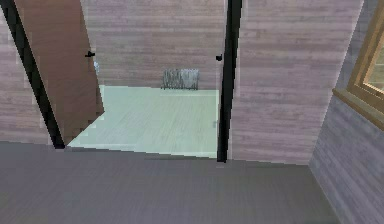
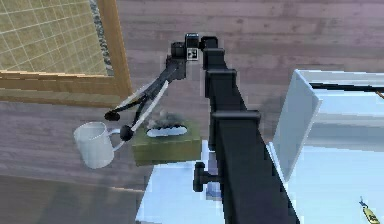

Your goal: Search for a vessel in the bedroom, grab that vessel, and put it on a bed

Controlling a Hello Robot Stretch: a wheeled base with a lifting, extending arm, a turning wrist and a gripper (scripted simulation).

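Right now the gripper has one white mug hanging at its far end, on the arm side view's left. The mug is clear of the bench edge, with plank wall behind it. It is a plain, smooth cylinder with its handle turned toward the fingers.

- Arm: one dark square bar in stepped segments, rising from the bottom edge. A round knob sticks out on its left side. Two thin fingers run down and left from the wrist.
- Markings: a white square tag with black marks sits at the wrist. The print is too small to read.
- Bench: pale blue-white, smooth and flat-topped.
- One olive-green tissue box stands on the bench's far left corner with a grey tissue poking out of its top. It is just right of the mug and apart from it.
- One white box-like panel with a dark line along its top stands on the right.
- Window, far left: pale yellow grid screen in a wooden frame.
- Walls: horizontal wood planks.

Forward view:
- One brown door is swung wide on the left, smooth, with a small dark knob.
- The doorway has two black posts, the right post being the nearer one.
- The pale green floor beyond is glossy. The near floor is matte grey.
- One grey ribbed object stands against the far plank wall. I cannot tell what it is.
- A wooden window frame is at the right edge.
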